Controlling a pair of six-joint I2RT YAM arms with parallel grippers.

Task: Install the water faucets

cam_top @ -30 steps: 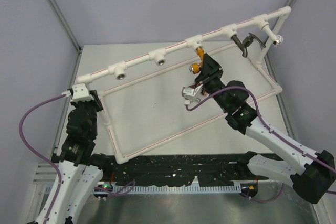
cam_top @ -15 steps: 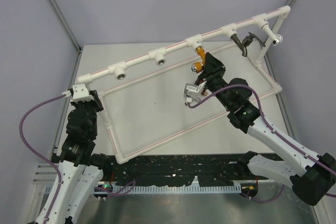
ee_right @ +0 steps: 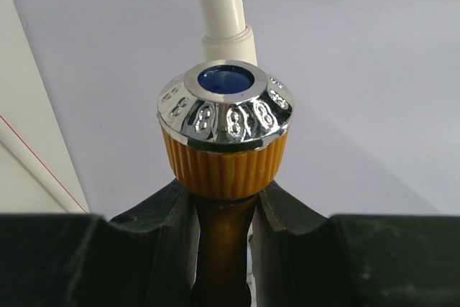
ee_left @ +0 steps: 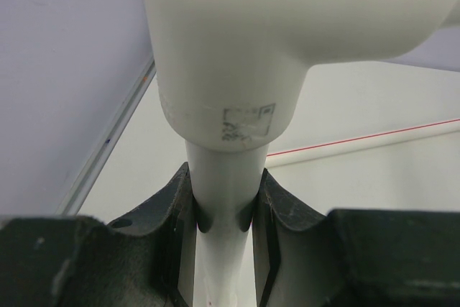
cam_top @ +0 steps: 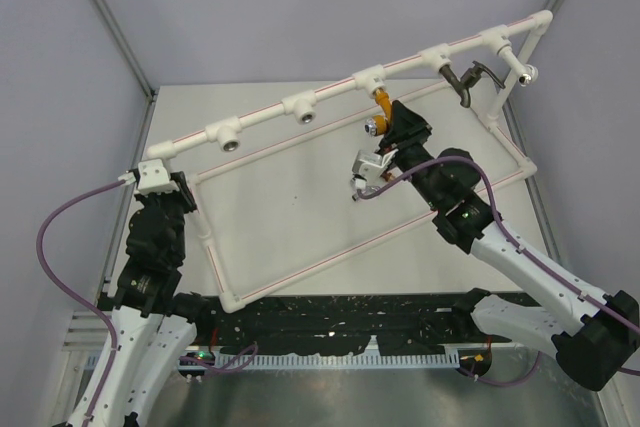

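Note:
My right gripper (cam_top: 391,128) is shut on the orange faucet (cam_top: 380,107), which hangs from the third socket (cam_top: 368,79) of the white pipe frame (cam_top: 270,119). In the right wrist view the fingers (ee_right: 162,217) clamp the faucet's amber stem just under its ribbed orange knob with the chrome, blue-centred cap (ee_right: 225,124). A dark grey faucet (cam_top: 465,83) and a white faucet (cam_top: 528,74) sit in the sockets to the right. My left gripper (cam_top: 186,195) is shut on the frame's left corner pipe (ee_left: 224,192), below its elbow (ee_left: 287,26).
Two empty sockets (cam_top: 229,137) (cam_top: 305,111) face forward on the top bar. The frame's lower rails (cam_top: 330,262) lie across the pale table (cam_top: 290,202). Grey walls stand close on both sides. A black cable tray (cam_top: 340,327) runs along the near edge.
My right wrist has rolled while holding the orange faucet, so its knob now shows its chrome cap. The left arm and the frame have not moved.

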